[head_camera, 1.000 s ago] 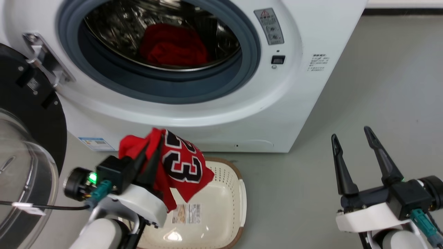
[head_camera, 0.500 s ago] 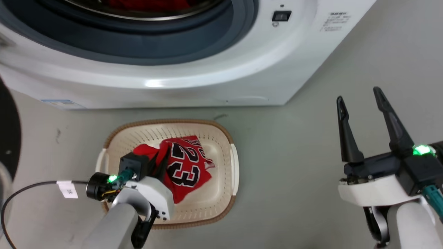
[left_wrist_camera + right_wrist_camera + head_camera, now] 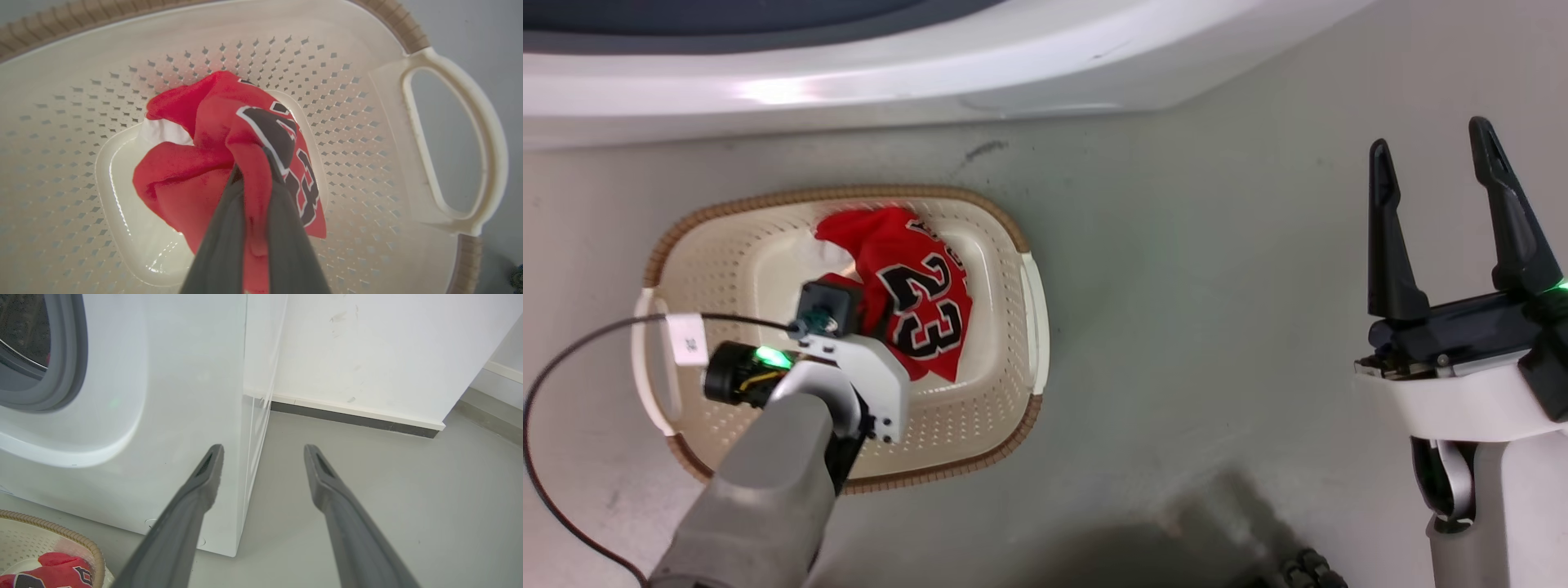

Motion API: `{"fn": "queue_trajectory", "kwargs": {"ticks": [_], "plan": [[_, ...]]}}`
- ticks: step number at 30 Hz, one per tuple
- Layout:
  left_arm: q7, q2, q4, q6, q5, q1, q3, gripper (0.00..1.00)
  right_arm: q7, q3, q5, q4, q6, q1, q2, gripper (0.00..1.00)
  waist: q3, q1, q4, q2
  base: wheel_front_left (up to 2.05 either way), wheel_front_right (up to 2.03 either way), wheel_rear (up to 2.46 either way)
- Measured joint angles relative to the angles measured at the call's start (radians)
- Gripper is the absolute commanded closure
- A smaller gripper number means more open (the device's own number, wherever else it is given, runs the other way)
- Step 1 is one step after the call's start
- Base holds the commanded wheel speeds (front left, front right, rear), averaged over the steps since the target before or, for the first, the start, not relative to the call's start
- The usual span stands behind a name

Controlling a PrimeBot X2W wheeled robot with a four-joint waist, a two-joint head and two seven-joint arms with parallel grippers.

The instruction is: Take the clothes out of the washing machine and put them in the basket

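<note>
Left gripper [image 3: 253, 167] pinches a fold of the jersey [image 3: 919, 306] low inside the basket [image 3: 849, 194], the cloth bunched straight below its tips, touching the basket floor. Right gripper [image 3: 1431, 155], spread and empty, hangs well to the right, near the washer [image 3: 931, 77].

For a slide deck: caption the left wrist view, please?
Left gripper holds the red 23 jersey inside the cream basket.

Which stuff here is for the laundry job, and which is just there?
For the job: jersey, basket, washing machine, left gripper with fingers shut on the jersey, right gripper open.
Just there: tagged cable, wall.
</note>
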Motion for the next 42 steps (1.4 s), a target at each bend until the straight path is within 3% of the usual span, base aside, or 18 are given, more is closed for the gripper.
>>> {"fn": "queue_trajectory", "kwargs": {"ticks": [6, 13, 14, 15, 27, 34, 42], "plan": [[0.016, -0.006, 0.156, 0.014, 0.004, -0.100, -0.004, 1.00, 0.000, -0.002, 0.006, -0.018, 0.000, -0.023, 0.000, 0.00, 0.094, 0.0000, -0.017, 0.0000, 0.00, 0.00, 0.00], [0.050, -0.009, 0.209, 0.021, 0.023, -0.143, -0.031, 1.00, 0.000, -0.003, 0.009, -0.024, 0.000, -0.037, 0.000, 0.00, 0.150, -0.0001, -0.025, 0.0000, 0.00, 0.00, 0.00], [0.049, -0.010, 0.212, 0.028, 0.026, -0.144, -0.035, 0.22, 0.000, -0.004, 0.009, -0.023, 0.000, -0.037, 0.000, 0.00, 0.150, -0.0001, -0.024, 0.0000, 0.00, 0.00, 0.00], [0.044, -0.013, 0.214, 0.034, 0.027, -0.145, -0.037, 0.00, 0.000, -0.004, 0.009, -0.022, 0.000, -0.037, 0.000, 0.00, 0.147, -0.0001, -0.023, 0.0000, 0.00, 0.00, 0.00], [-0.027, -0.046, 0.192, 0.050, -0.036, -0.074, 0.021, 0.00, 0.000, 0.021, 0.003, 0.019, 0.000, -0.017, 0.000, 0.00, 0.015, -0.0002, -0.001, 0.0000, 0.00, 0.00, 0.00], [-0.030, -0.008, -0.067, 0.103, -0.010, 0.063, 0.122, 0.00, 0.000, 0.033, 0.000, 0.049, 0.000, 0.026, 0.000, 0.00, -0.111, -0.0003, 0.020, 0.0000, 0.00, 0.00, 0.00], [-0.030, -0.007, -0.350, 0.141, 0.091, 0.236, 0.256, 0.00, 0.000, 0.055, -0.001, 0.074, 0.000, 0.086, 0.001, 0.00, -0.255, -0.0003, 0.041, 0.0001, 0.00, 0.00, 0.00]]}}
